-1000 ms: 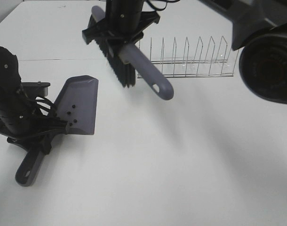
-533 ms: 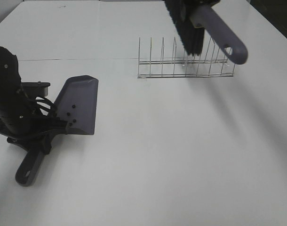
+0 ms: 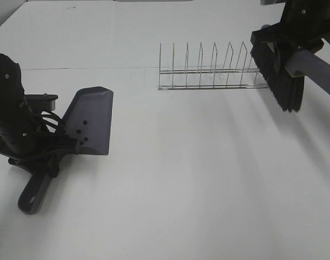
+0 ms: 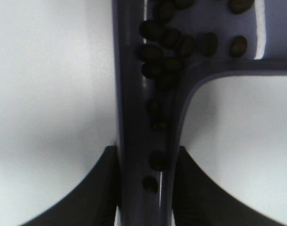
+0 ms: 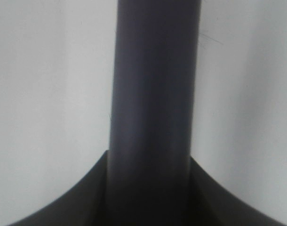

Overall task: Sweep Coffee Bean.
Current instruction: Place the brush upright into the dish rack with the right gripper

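A grey-purple dustpan lies at the left of the table, handle toward the front. My left gripper is shut on its handle. Several coffee beans lie in the pan; in the left wrist view the coffee beans crowd the pan's back corner and run down the handle groove. My right gripper is shut on the brush handle and holds the brush, black bristles down, above the table at the far right.
A wire dish rack stands at the back, just left of the brush. The white table's far edge runs along the top of the exterior view.
My right arm has carried the brush from above the rack's left end to the far right and lower. The left arm and the dustpan have not moved.
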Tool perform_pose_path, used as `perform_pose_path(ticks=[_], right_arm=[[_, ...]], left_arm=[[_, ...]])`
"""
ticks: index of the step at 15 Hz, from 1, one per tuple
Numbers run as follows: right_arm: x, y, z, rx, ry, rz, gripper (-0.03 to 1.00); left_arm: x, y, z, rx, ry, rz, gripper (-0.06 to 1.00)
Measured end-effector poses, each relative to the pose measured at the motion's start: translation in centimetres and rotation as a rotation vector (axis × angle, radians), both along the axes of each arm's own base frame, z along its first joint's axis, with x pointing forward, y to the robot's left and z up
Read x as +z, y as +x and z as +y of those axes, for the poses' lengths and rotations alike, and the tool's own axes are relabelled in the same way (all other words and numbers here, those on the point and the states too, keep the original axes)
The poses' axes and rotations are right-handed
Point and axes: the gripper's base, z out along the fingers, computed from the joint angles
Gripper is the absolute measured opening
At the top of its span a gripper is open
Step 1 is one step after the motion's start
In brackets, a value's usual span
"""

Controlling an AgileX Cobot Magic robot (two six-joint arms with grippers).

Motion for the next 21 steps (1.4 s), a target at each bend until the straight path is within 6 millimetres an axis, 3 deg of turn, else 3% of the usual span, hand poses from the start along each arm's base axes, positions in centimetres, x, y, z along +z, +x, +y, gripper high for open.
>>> perform_pose_path(ticks=[4,10,16,21], right_arm=[[-1.8,-0.8,-1.1,-0.026,-0.007,0.069,0.26],[-1.8,-0.1,-2.1,-0.043,-0.003,-0.005,0.26],[-5.9,1.0,-2.0,-0.038,-0.013,0.049,0.26],[-4.7,3.7,-1.9,-0.039,-0.008,-0.044,0.26]], left_arm=[[0.0,0.0,0.0,0.000,0.000,-0.001,0.26],[0.0,0.0,0.0,0.001,-0.001,-0.002,0.26],[0.0,0.0,0.0,0.001,-0.003,-0.002,0.26],[0.0,0.0,0.0,0.000,-0.003,-0.004,0.26]])
